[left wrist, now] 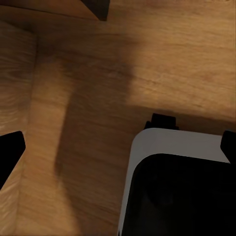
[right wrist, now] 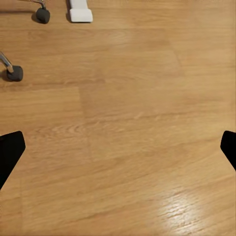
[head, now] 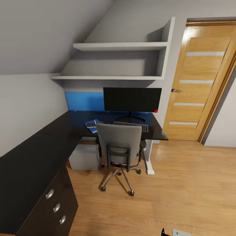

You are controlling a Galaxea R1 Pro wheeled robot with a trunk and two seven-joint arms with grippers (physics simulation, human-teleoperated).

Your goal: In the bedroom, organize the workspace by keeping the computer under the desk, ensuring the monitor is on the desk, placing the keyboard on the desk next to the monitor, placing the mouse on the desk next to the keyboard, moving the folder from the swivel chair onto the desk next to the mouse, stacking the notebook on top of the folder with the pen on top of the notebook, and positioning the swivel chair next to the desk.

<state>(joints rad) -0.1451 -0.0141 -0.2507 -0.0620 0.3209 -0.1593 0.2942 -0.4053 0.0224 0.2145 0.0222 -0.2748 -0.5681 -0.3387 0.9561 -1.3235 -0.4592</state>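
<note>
The swivel chair stands at the black desk with its grey back towards me. On the desk behind it stands the monitor, and the keyboard lies before it, partly hidden by the chair back. The blue folder lies on the desk left of the keyboard with something small and dark on it. Under the desk, left of the chair, sits the grey computer. My left gripper and right gripper both hang open over the wood floor, holding nothing.
A wooden door stands right of the desk, and wall shelves hang above it. Dark drawers are at the near left. Chair casters and the desk's white foot lie ahead of the right gripper. My base is under the left gripper.
</note>
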